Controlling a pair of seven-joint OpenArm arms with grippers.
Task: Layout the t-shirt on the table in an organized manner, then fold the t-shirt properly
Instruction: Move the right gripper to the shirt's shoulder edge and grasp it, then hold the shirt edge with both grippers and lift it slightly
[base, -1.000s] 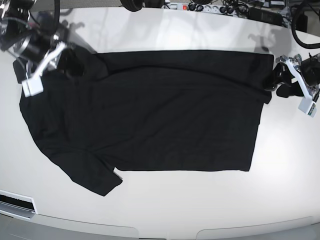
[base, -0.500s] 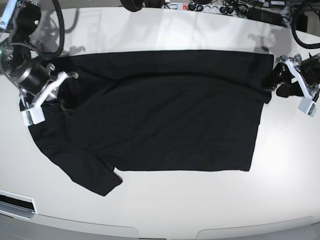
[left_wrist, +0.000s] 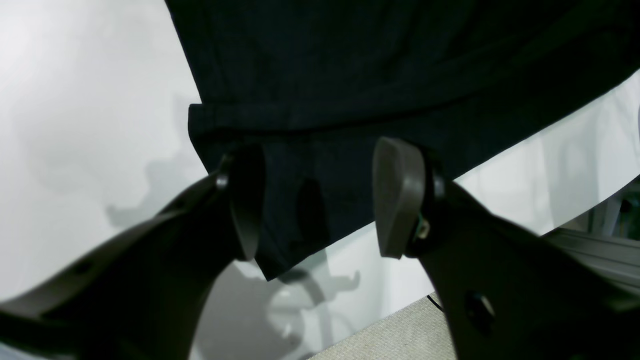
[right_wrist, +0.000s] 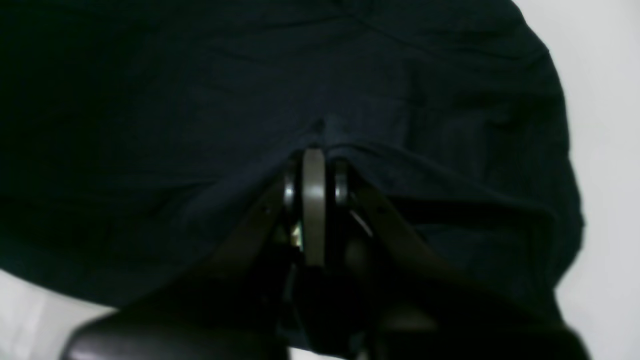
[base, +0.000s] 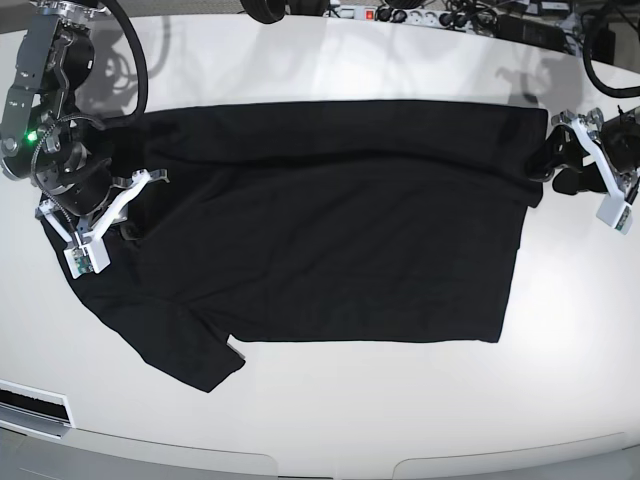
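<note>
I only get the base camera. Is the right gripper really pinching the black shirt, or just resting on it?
Observer: Pinching. The right wrist view shows the right gripper shut on a small raised fold of the t-shirt.
Operator: And the left one?
Observer: The left gripper is open, with the shirt's hem corner showing between its pads.
Operator: What's past that corner?
Observer: Bare white table.

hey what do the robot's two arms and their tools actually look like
Both arms are dark metal with white plastic brackets by the wrists. The right arm has a black cable looping over it and a small green light. Each bracket ends in a small white block. The left tool has two dark, rounded oval fingers on black angular stems. The right tool has similar pads with a pale grey face.
</note>
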